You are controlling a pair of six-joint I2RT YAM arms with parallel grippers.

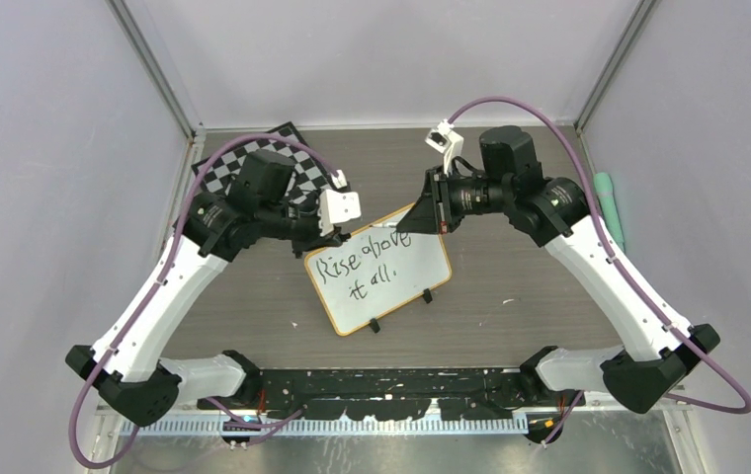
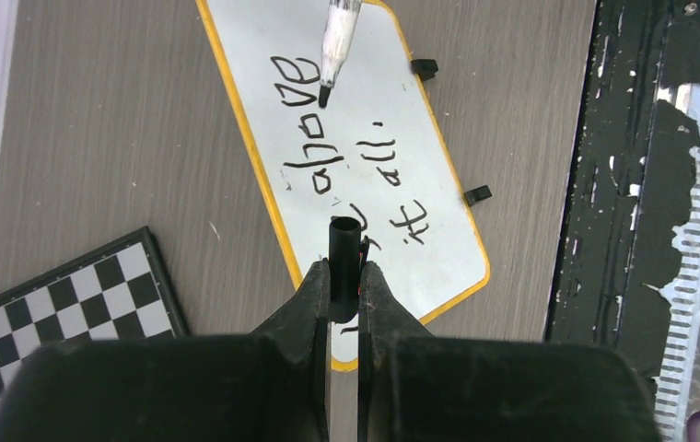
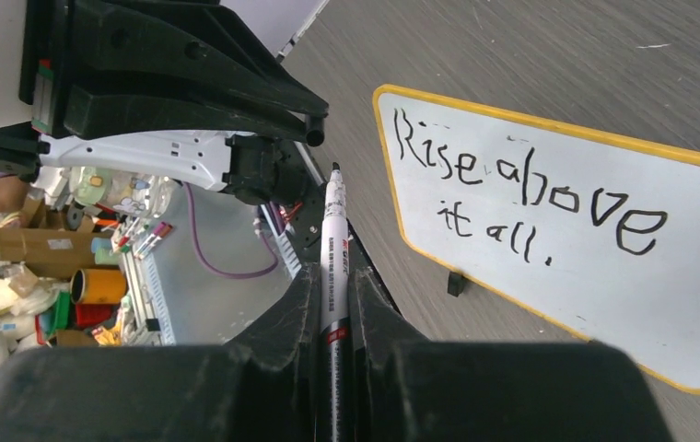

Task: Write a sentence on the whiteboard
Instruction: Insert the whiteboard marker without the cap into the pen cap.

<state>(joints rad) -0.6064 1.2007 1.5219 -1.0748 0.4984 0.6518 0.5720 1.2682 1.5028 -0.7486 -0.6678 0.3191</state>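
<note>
The whiteboard lies tilted at the table's centre, white with an orange rim and two black feet clips. The sentence "Rise above it all." is on it in two black lines. My left gripper is over the board's far left corner, shut on a black marker cap. My right gripper is over the board's far edge, shut on a white marker. The marker's black tip hangs high over the board, not touching it. Tip and cap are apart, pointing toward each other.
A black-and-white chessboard lies at the back left, partly under the left arm, and shows in the left wrist view. A paint-flecked black strip runs along the near edge. A green cylinder lies along the foot of the right wall.
</note>
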